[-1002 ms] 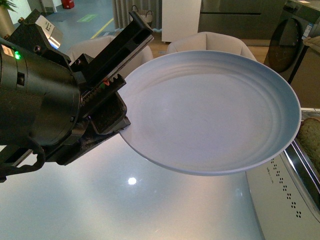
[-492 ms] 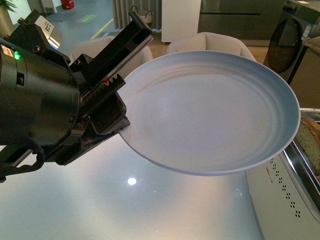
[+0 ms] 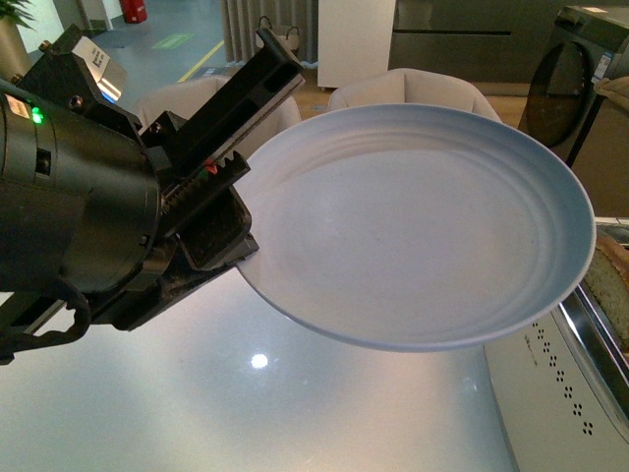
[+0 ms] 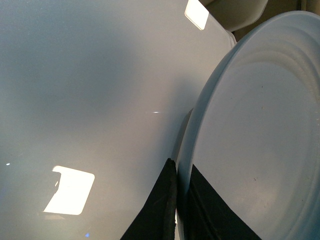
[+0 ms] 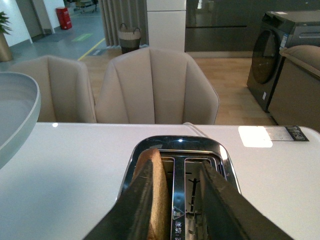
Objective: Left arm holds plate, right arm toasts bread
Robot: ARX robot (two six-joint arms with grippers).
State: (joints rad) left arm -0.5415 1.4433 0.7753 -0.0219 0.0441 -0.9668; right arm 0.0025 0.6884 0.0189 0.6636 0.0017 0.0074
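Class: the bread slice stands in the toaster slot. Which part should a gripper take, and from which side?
Take the bread by its exposed top edge, coming from above, fingers on its two flat faces. It stands upright in the toaster slot, so only that part is free.

The left arm (image 3: pixel 69 216) is a bulky black cylinder, with a green light (image 3: pixel 37 116) at eleven o'clock and apparently a white label (image 3: pixel 91 51) at twelve.
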